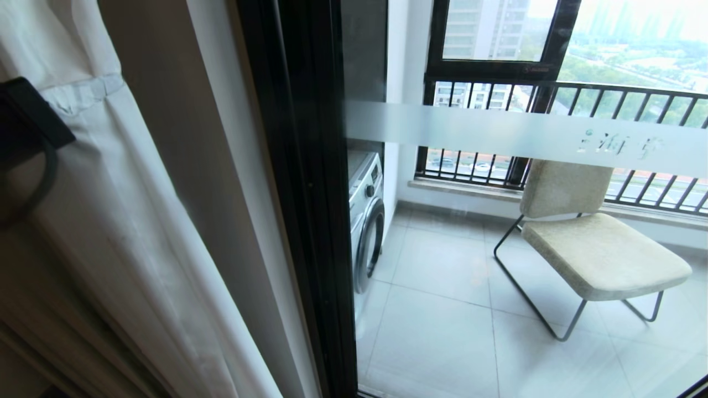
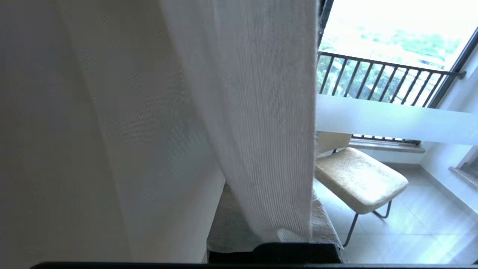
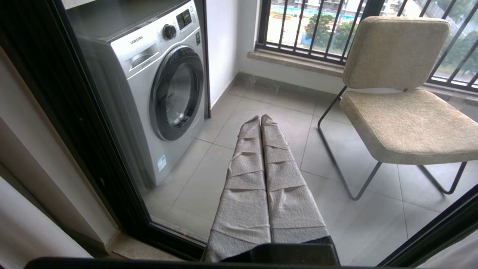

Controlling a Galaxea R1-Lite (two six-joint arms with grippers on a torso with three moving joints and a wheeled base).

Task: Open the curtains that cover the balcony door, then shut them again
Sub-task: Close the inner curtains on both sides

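The curtains (image 1: pixel 127 221) hang bunched at the left side of the door (image 1: pixel 498 249), whose glass and frosted stripe (image 1: pixel 525 132) stand uncovered, so the balcony with its chair (image 1: pixel 586 243) and washer (image 1: pixel 366 221) shows plainly. By this, the opening half looks done or all but done; closing is what is left.

The left gripper (image 2: pixel 269 239) is buried in the cloth at the curtain's free edge. Its wrapped fingers (image 2: pixel 224 224) are mostly hidden behind the sheer fold; the jaws are pressed together, and a fold seems caught between them, though the pinch itself is covered.

The right gripper (image 3: pixel 261 123) sits idle, pointing at the glass low down, jaws pressed together on nothing.

To finish, the cloth must be drawn back across the glass toward the door's right edge.
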